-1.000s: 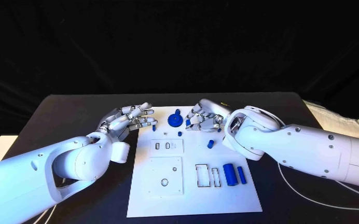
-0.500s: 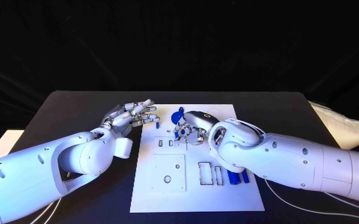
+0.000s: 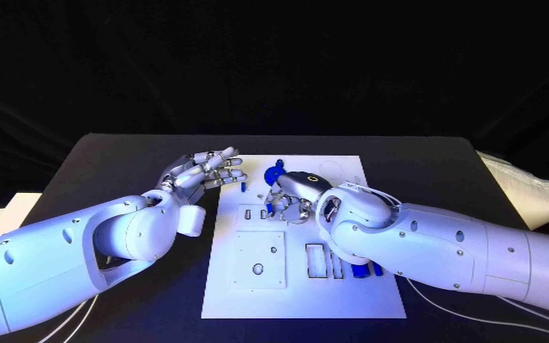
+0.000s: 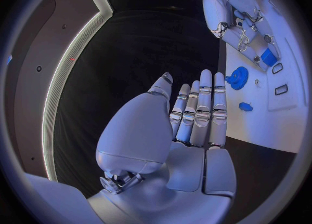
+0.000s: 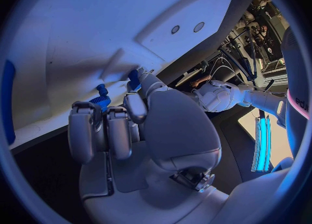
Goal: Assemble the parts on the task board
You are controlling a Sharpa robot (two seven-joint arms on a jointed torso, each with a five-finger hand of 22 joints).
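Note:
The white task board (image 3: 246, 299) lies in the middle of the black table. My right hand (image 3: 290, 198) hovers low over the board's upper part, fingers curled in. It pinches a small blue part (image 5: 134, 78) at its fingertips, just above the board (image 5: 78, 31); the same part (image 4: 268, 56) shows beside the slots (image 4: 277, 68). A blue gear (image 3: 272, 175) stands on the board just beyond that hand, with a small blue piece (image 4: 245, 106) near it. My left hand (image 3: 206, 170) floats over the board's left edge, fingers straight and apart, holding nothing.
Two long blue parts (image 3: 364, 269) lie at the board's right side, partly under my right forearm. Rectangular slots (image 3: 315, 257) and a square plate with a round hole (image 3: 259, 268) mark the board's near half. Bare black table (image 3: 114, 160) spreads on both sides.
My right hand has moved left and nearer, from beside the gear to over the upper slots. The left hand has stayed near the board's left edge.

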